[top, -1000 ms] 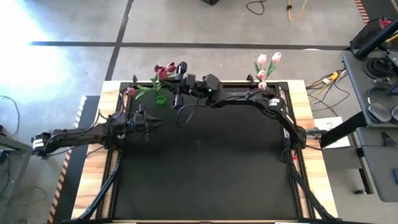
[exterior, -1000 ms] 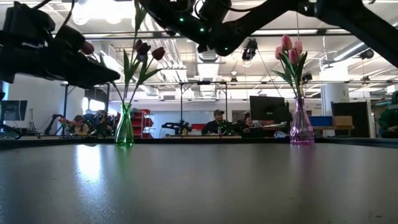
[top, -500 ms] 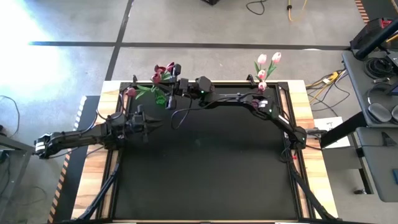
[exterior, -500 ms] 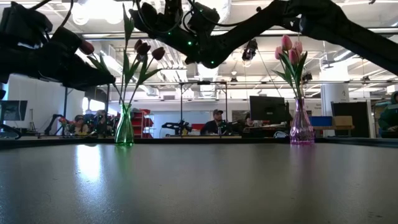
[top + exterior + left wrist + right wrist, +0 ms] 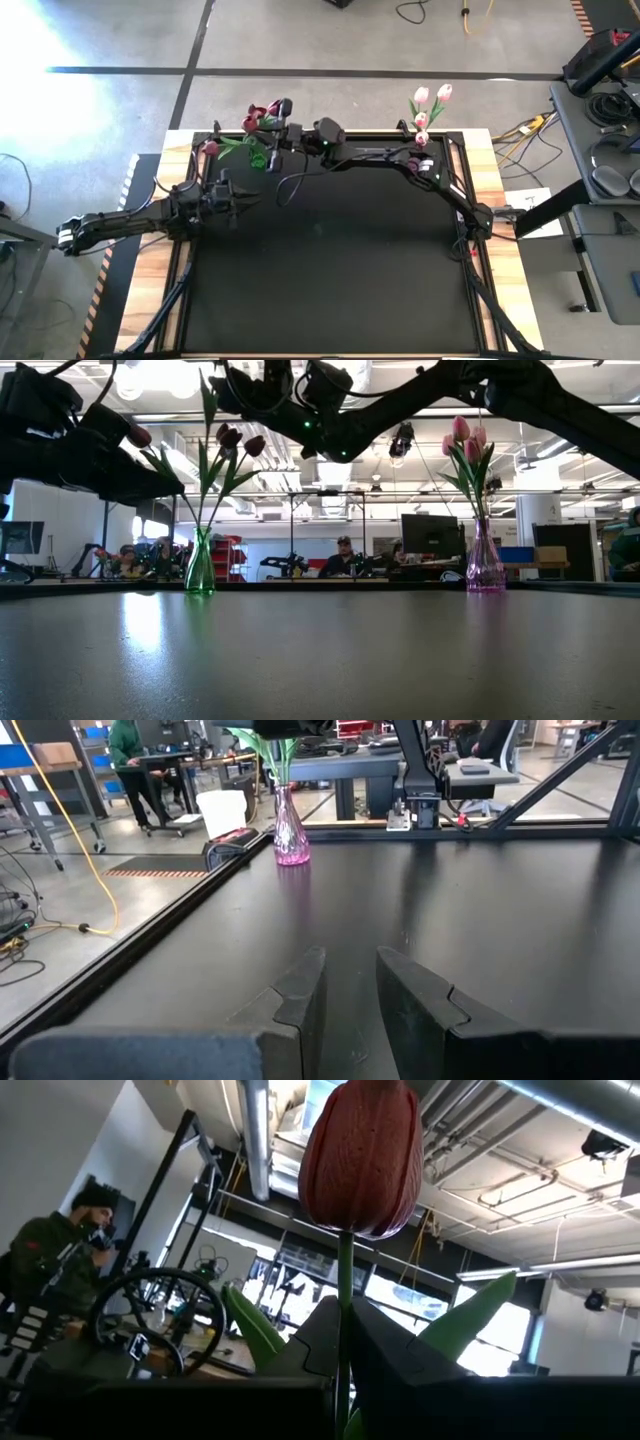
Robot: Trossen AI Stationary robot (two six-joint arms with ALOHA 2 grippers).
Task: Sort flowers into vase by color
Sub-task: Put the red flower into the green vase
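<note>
From the high view I see the right arm stretched across the far edge of the bench [image 5: 330,280], its tool [image 5: 281,128] over the far left corner beside the green vase [image 5: 258,158]. Dark red tulips [image 5: 262,116] stand in that vase. The pink tulips [image 5: 430,98] stand in a vase at the far right corner, well apart. The left arm lies low along the left side, its tool [image 5: 243,201] near the bench's left edge, pointing toward the middle.

In the low view the green vase [image 5: 200,563] stands on the left with dark red heads [image 5: 236,438] above it, and the right arm's dark bulk crosses over the top of them. The purple vase [image 5: 485,563] stands on the right with pink heads [image 5: 463,438]. The left arm fills the upper left of the picture. People sit at desks in the room behind.

My left wrist view shows the left tool [image 5: 348,990] with its fingers apart, a narrow gap between them and nothing in it, above the black mat. The purple vase [image 5: 289,830] stands far off across the bench.

My right wrist view shows the right tool [image 5: 343,1342] clamped together on the thin green stem of one red tulip [image 5: 361,1155], head upright above the fingers, a green leaf on either side. A person in a dark top shows in the room behind.
</note>
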